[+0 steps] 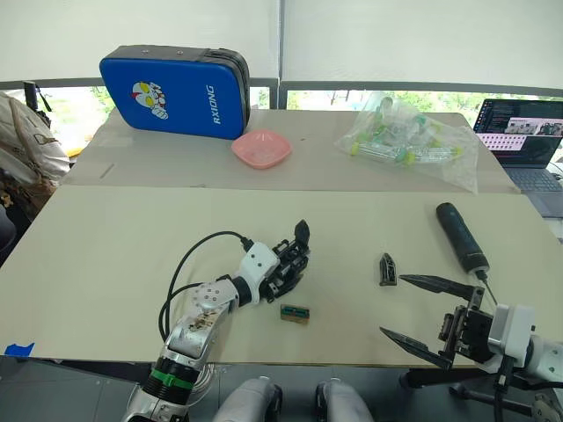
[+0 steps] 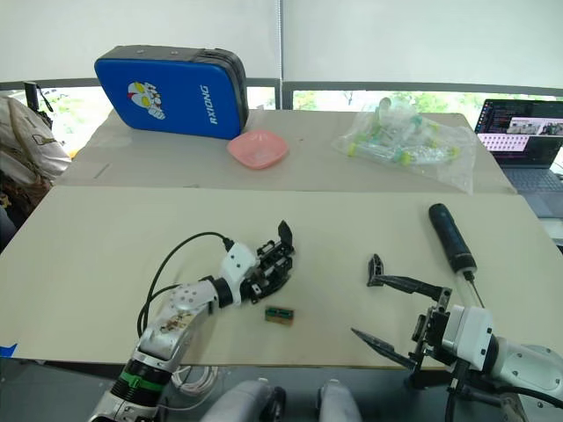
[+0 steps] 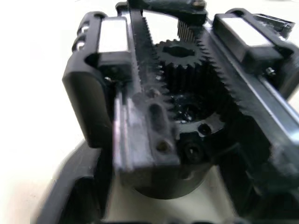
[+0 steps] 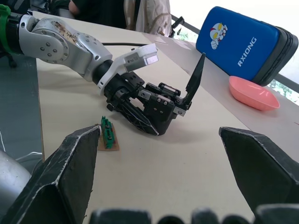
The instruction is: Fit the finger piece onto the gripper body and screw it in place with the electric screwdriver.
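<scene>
My left gripper [image 1: 280, 274] is opening around the gripper body [image 1: 296, 257], a black blocky mechanism resting on the table left of centre, with its one pointed finger [image 1: 303, 233] sticking up. Up close, the left wrist view has the body's gear [image 3: 180, 56] and toothed racks. The finger piece [image 1: 387, 268], a small black wedge, lies on the table to the right. My right gripper [image 1: 391, 305] hovers open just in front of it, nothing between its fingers [image 4: 74, 172]. The electric screwdriver [image 1: 462, 236] lies further right, its bit toward me.
A small green-and-tan block [image 1: 295, 313] lies just in front of the gripper body. On the far table are a blue case [image 1: 176, 92], a pink bowl [image 1: 261, 148] and a plastic bag of parts [image 1: 409, 136]. A laptop [image 1: 528, 141] stands at the far right.
</scene>
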Robot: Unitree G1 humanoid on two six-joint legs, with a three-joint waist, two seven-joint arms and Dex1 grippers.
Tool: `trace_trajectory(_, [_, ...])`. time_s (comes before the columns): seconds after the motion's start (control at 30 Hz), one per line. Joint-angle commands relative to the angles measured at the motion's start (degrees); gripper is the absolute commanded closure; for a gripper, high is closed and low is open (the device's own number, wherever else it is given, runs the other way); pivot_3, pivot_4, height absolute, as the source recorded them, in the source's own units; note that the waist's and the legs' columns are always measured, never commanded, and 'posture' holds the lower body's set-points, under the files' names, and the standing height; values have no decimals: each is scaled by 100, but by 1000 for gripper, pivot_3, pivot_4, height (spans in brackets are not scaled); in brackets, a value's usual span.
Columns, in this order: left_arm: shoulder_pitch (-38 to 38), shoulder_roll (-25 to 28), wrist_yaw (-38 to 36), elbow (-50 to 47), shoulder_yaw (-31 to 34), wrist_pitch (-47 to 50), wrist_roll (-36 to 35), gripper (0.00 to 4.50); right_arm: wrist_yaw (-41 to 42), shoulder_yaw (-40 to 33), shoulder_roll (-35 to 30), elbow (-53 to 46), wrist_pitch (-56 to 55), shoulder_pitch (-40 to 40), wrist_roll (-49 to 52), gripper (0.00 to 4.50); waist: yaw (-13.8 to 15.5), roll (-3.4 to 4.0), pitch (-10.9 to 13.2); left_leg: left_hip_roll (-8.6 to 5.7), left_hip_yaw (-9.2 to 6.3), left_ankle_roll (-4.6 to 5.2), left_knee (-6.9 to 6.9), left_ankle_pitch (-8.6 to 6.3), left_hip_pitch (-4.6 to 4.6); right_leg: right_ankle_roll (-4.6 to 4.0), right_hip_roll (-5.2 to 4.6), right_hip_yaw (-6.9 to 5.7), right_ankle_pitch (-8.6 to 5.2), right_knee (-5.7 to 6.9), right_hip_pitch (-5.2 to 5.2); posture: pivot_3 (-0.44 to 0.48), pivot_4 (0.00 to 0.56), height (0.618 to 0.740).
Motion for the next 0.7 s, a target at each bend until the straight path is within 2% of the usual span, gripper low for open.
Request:
trace_trajectory(0.03, [16,214,-277,-138,62,-30,-195,68,12,-91,-7,-37,-147,-37,80,0,-9,2,-1,0,0,0,0,0,1,0,0,0,0,1,0,0,150,740])
trace_trajectory(0.27, [-274,706,-930,232,284,-384,-495,68,-100,-44,42,-112,-88,-30,83,0,-45,5,-3,2,0,-4,0,2,4,-1,1,0,0,8,0,0,150,740])
trace_trajectory(0.33, [-496,1052,-1603,564,321,-515,-672,68,-107,-82,60,-129,-118,65,77,0,-44,4,-2,1,0,-4,0,3,4,-1,0,0,0,8,0,0,150,740])
trace_trajectory(0.43, [-879,1305,-2156,1171,327,-840,-710,68,-111,-113,88,-132,-157,159,66,0,-35,7,-3,1,0,-7,0,4,4,-2,1,-3,1,11,-3,0,150,740])
trace_trajectory(0.53, [-1358,1366,-2775,2048,243,-1468,-661,68,-118,-109,132,-157,-202,255,41,0,-18,7,-3,0,0,-6,0,4,3,-3,1,-3,1,8,-4,0,150,740])
trace_trajectory(0.6, [-1772,1291,-3283,2853,171,-2119,-596,68,-119,-112,145,-154,-220,293,43,0,-12,6,-3,-3,0,-5,0,4,0,-3,-1,-4,2,2,-5,0,150,740])
trace_trajectory(0.7, [-2280,1044,-3831,3734,108,-2549,-614,68,-115,-132,127,-167,-212,328,58,0,-16,6,-3,-3,0,-4,0,2,-3,-3,-1,-5,3,-3,-5,0,150,740])
